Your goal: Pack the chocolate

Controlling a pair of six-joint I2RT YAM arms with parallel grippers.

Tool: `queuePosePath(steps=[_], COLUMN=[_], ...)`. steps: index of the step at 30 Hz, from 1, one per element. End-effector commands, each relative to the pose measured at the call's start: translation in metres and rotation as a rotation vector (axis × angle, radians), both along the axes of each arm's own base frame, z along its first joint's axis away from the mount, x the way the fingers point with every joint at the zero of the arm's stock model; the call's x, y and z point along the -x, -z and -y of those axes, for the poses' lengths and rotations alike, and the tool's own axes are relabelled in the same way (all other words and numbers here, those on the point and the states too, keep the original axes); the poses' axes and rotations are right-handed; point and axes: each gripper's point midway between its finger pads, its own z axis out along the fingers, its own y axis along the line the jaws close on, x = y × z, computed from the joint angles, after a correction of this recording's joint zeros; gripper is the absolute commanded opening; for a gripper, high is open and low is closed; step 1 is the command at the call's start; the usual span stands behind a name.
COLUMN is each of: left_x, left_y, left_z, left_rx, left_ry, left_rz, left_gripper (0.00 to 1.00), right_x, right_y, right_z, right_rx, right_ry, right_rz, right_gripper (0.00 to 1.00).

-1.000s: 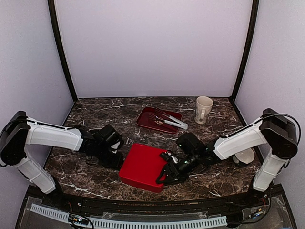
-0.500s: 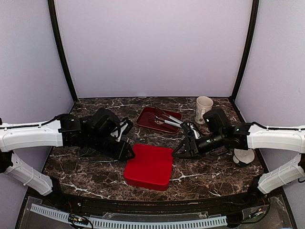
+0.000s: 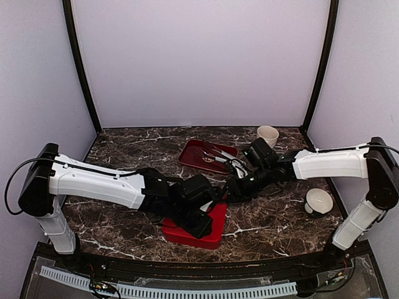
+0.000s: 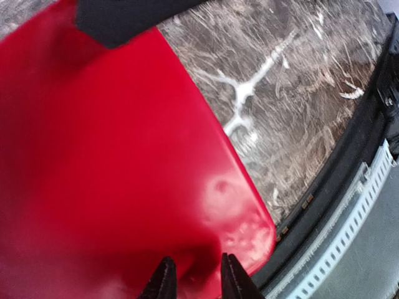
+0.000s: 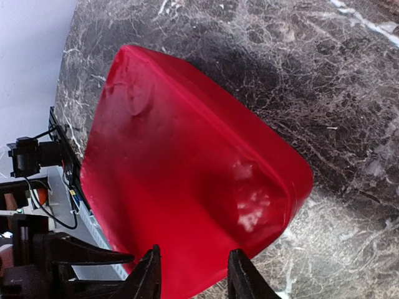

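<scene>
Red plastic fills both wrist views: a closed red box (image 3: pixel 213 225) sits on the dark marble table (image 3: pixel 124 146), near its front edge. The left gripper (image 4: pixel 194 281) hangs low over the box's smooth top, near the corner closest to the table's front. Its fingertips (image 4: pixel 163 284) are slightly parted, leaving a narrow gap with nothing caught in it. Whether the tips touch the surface cannot be told.

The right gripper (image 5: pixel 192 277) reaches in from the other side at the box's far right corner. Its fingers (image 5: pixel 147 274) stand wider apart, with the red edge showing between them, but it is unclear whether they pinch that edge.

Behind the box lies a dark red tray (image 3: pixel 189 159) with metal tongs (image 3: pixel 225 159) across it. Where the chocolate lies cannot be told from these views.
</scene>
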Motion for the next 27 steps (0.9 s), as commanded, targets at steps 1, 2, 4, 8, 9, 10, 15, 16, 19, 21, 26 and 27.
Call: queuePosePath(steps=[1,2,4,8,9,10,15,16,19,21,26,27], left_x=[0.009,0.009,0.005,-0.014,-0.020,-0.027,-0.054,-0.058,-0.062,-0.061,-0.051,-0.046], left_y=[0.022,0.017,-0.002,-0.031,-0.040,-0.041,-0.052,-0.051,-0.041,-0.035,-0.015,-0.009], left_z=[-0.039,-0.042,-0.046,-0.071,-0.078,-0.090,-0.138,-0.148,-0.169,-0.168,-0.143,-0.139], left_rx=[-0.119,-0.116,-0.073,0.011,0.039,0.057,0.162,0.168,0.168,0.179,0.240,0.259], left_ry=[-0.067,-0.077,-0.106,-0.216,-0.244,-0.283,-0.452,-0.482,-0.524,-0.505,-0.434,-0.422], left_rz=[-0.057,-0.056,-0.035,-0.020,-0.013,-0.021,-0.041,-0.050,-0.073,-0.092,-0.202,-0.236], left_gripper=[0.25,0.25,0.28,0.36,0.39,0.43,0.64,0.66,0.69,0.72,0.76,0.76], right_x=[-0.002,-0.001,0.000,-0.005,-0.007,-0.011,-0.024,-0.025,-0.023,-0.019,-0.001,0.000], right_y=[0.030,0.035,0.039,0.024,0.016,0.006,-0.027,-0.035,-0.040,-0.035,-0.018,-0.017], right_z=[0.002,0.004,0.006,0.005,0.003,0.001,0.004,0.008,0.020,0.025,0.029,0.027], right_rx=[0.053,0.060,0.068,0.064,0.054,0.037,-0.002,-0.011,-0.036,-0.043,-0.094,-0.118], right_ry=[-0.011,-0.012,-0.019,-0.031,-0.031,-0.034,-0.015,-0.006,0.026,0.030,0.037,0.043], right_rz=[-0.027,-0.035,-0.035,-0.001,0.016,0.034,0.066,0.076,0.069,0.046,-0.044,-0.057], right_gripper=[0.36,0.35,0.35,0.36,0.37,0.39,0.55,0.62,0.74,0.77,0.80,0.80])
